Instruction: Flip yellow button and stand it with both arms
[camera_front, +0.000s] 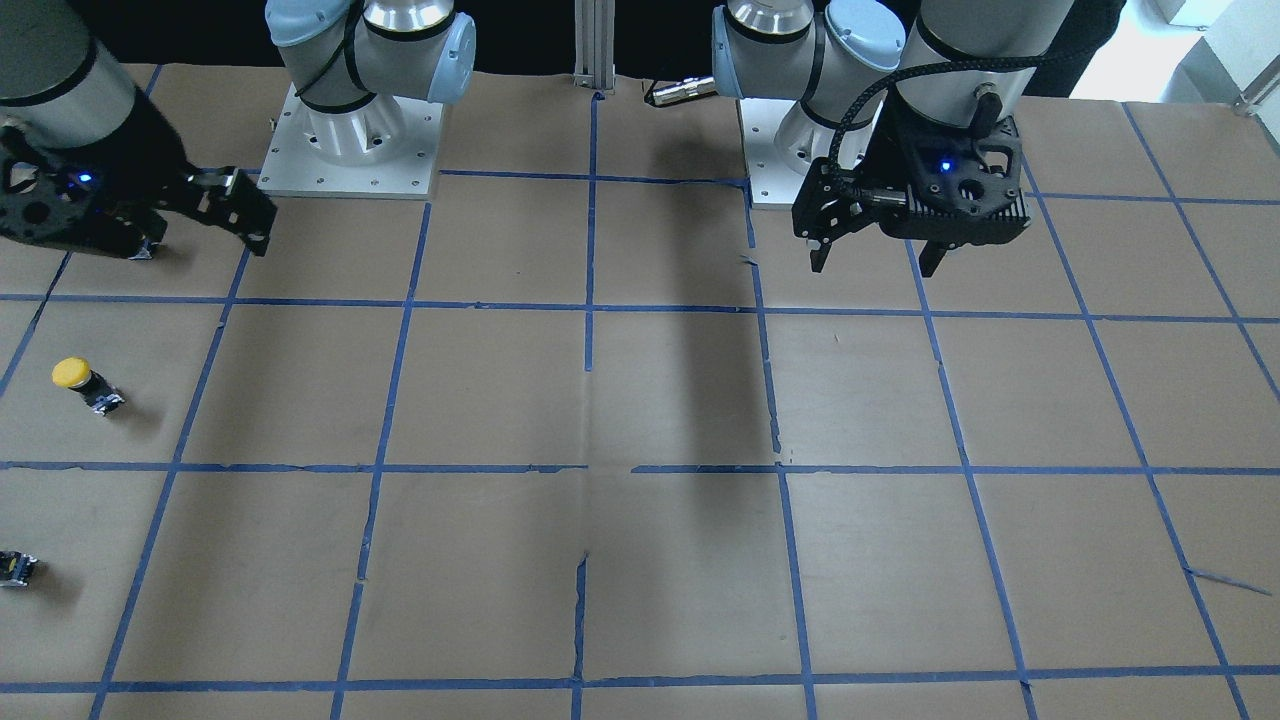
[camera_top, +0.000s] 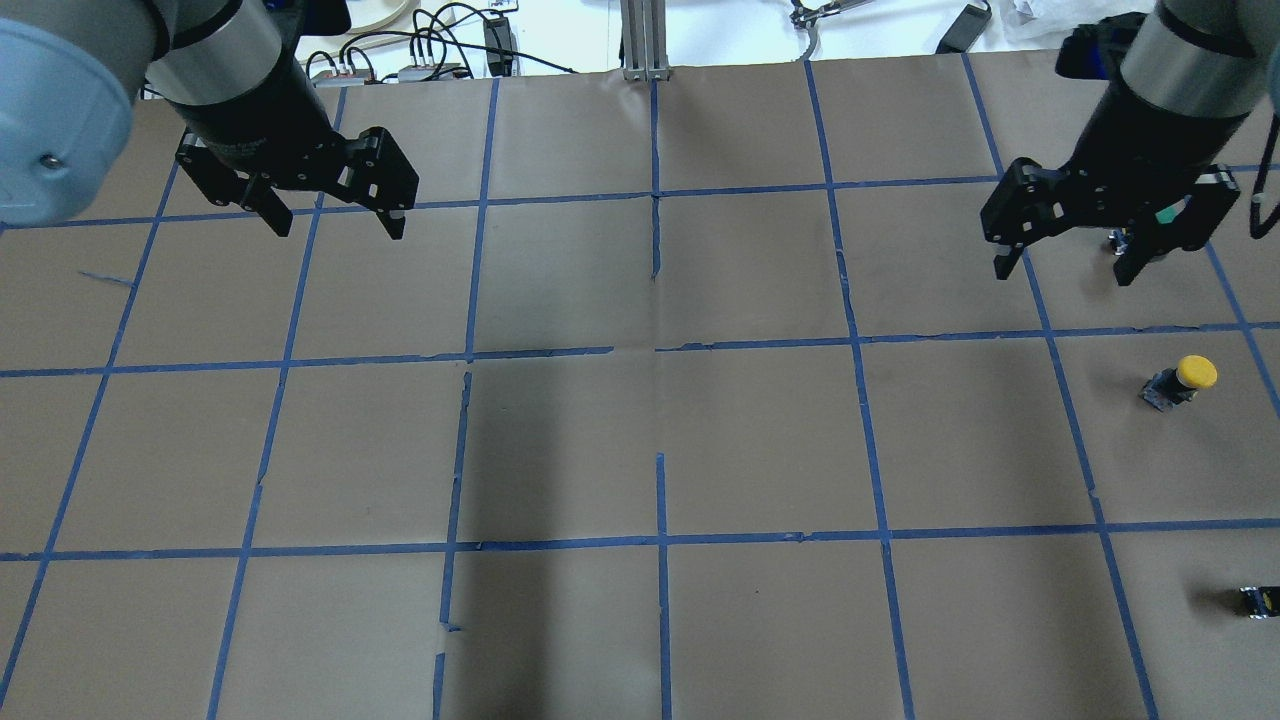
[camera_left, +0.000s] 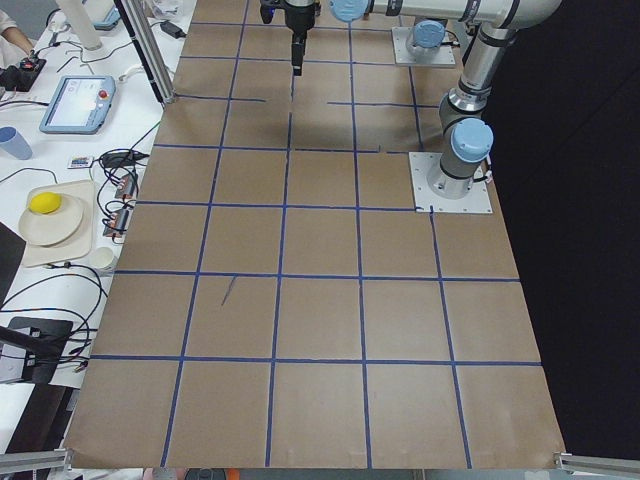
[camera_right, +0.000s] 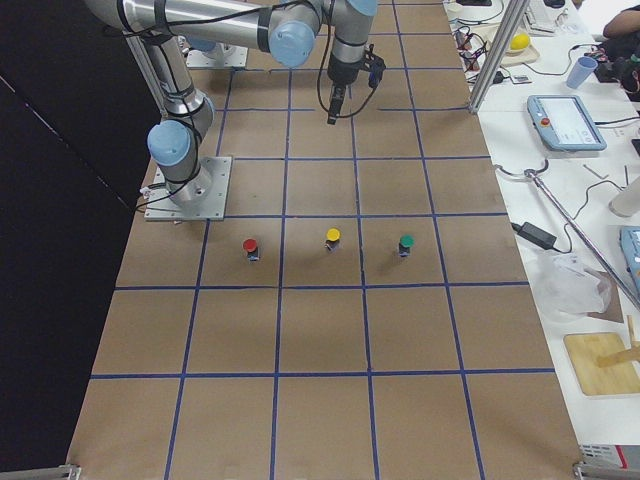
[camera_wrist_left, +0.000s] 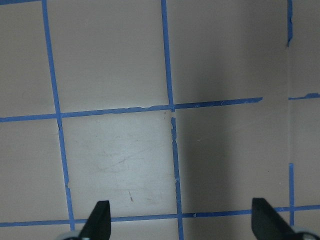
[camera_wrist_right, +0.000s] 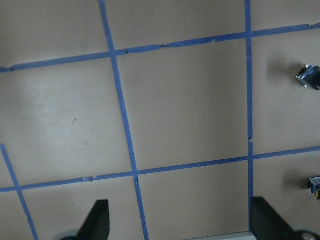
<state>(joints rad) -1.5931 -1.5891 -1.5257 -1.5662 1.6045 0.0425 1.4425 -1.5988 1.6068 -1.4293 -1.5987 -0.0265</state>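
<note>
The yellow button (camera_front: 85, 385) is small, with a round yellow cap on a black body. It stands cap up on the brown paper, on the robot's right side (camera_top: 1180, 382), between two similar buttons in the exterior right view (camera_right: 332, 240). My right gripper (camera_top: 1065, 272) hangs open and empty above the table, apart from the button. My left gripper (camera_top: 335, 228) is open and empty over the far left squares (camera_front: 875, 268). Both wrist views show open fingertips (camera_wrist_left: 97, 222) (camera_wrist_right: 97, 222) over taped paper, and the right one also shows parts of two buttons at its edge.
A red-capped button (camera_right: 250, 247) and a green-capped button (camera_right: 406, 243) stand in line with the yellow one. A small dark part (camera_top: 1260, 600) shows at the table's right edge. The arm base plates (camera_front: 350, 140) are at the robot's side. Blue tape marks a grid.
</note>
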